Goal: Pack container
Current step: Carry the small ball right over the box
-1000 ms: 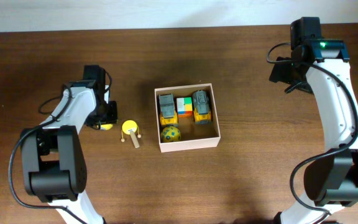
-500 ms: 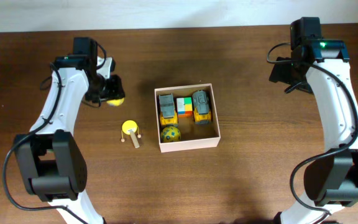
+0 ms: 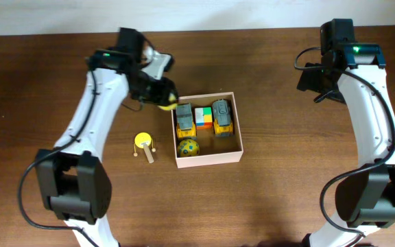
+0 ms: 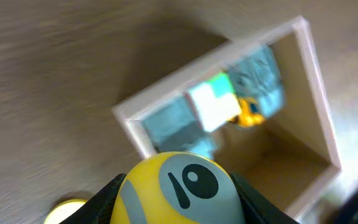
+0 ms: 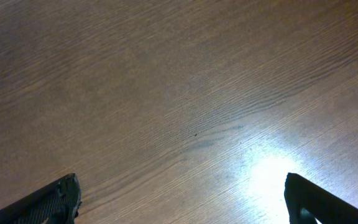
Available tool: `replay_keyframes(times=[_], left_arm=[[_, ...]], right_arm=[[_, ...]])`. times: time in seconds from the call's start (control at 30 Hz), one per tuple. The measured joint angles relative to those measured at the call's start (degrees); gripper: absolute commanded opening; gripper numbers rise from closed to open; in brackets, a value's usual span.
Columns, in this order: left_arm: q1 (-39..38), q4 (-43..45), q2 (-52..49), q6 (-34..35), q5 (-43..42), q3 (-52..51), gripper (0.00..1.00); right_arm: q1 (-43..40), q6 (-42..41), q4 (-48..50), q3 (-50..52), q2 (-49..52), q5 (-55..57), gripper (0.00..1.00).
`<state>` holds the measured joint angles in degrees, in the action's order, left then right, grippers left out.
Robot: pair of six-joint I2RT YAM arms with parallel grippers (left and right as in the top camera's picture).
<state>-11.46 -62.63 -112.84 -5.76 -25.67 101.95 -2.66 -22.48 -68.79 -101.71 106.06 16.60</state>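
Note:
The container (image 3: 242, 137), a shallow box with white walls and a tan inside, sits mid-table. It holds two toy trucks (image 3: 184, 118) (image 3: 222, 116), a coloured cube (image 3: 203, 117) and a yellow-green ball (image 3: 188, 147). My left gripper (image 3: 164, 103) is shut on a round yellow toy (image 4: 179, 190) with a grey face, hanging just over the container's (image 4: 319, 93) far-left corner. At the far right my right gripper (image 5: 182, 199) is open over bare wood, with nothing between its fingers.
A yellow toy with a wooden stick (image 3: 143, 144) lies on the table left of the container. The rest is dark wood tabletop (image 3: 280, 199). My right arm (image 3: 369, 103) stands along the right side.
My left arm has lifted the yellow toy off the table at the left and carried it right to the container's far-left corner. The right arm has not moved.

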Motion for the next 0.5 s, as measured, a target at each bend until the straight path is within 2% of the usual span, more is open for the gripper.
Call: replay_keyframes(times=[0.2, 0.5], left_arm=[[-6.0, -5.7, 0.0, -5.2, -0.2, 0.3, 0.49], [-10.7, -14.5, 0.0, -11.5, 6.4, 0.5, 0.50]], right_arm=[[0.0, 0.0, 0.0, 0.0, 0.0, 0.0, 0.99], [0.0, 0.0, 0.0, 0.0, 0.0, 0.0, 0.99]])
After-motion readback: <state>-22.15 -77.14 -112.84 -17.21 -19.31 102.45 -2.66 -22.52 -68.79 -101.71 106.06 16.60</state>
